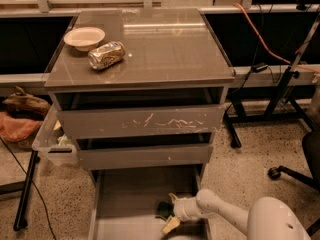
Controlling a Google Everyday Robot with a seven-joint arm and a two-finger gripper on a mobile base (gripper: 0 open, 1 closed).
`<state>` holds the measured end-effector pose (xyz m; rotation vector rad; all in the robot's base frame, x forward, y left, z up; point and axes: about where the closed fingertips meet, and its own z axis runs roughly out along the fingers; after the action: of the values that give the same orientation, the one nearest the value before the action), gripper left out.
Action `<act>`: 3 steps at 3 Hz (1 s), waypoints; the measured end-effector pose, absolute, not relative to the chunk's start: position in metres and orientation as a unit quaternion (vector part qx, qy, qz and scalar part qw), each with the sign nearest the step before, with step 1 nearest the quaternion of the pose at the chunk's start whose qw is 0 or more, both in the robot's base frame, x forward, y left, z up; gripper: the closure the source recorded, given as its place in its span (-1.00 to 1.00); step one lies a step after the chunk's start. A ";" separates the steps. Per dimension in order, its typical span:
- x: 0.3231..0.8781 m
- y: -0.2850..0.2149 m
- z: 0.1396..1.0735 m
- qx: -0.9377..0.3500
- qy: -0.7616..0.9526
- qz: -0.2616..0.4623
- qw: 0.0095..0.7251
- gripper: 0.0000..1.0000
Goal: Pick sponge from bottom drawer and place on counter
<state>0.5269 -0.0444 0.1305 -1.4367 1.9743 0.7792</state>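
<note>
The bottom drawer (127, 204) is pulled open at the foot of the cabinet. The sponge (162, 210), showing its dark green face, lies on the drawer floor near the right side. My gripper (171, 212) reaches in from the right, low in the drawer. It is open, with one pale finger (173, 198) beyond the sponge and the other (169, 226) in front of it. The glossy grey-brown counter (165, 49) tops the cabinet.
A crushed gold can (106, 55) and a cream bowl (84, 37) sit at the counter's back left. Two scratched drawers (140, 121) overhang the open one. A clear bin (52, 140) hangs at the left; stand legs (232, 129) and a chair base (295, 171) are at the right.
</note>
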 end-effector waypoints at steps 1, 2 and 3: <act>0.527 -0.044 0.130 -0.537 0.738 0.291 0.285 -0.62; 0.527 -0.044 0.130 -0.537 0.738 0.291 0.285 -0.16; 0.527 -0.044 0.131 -0.537 0.738 0.292 0.285 0.31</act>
<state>0.5268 -0.0443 0.1305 -1.4367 1.9741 0.7795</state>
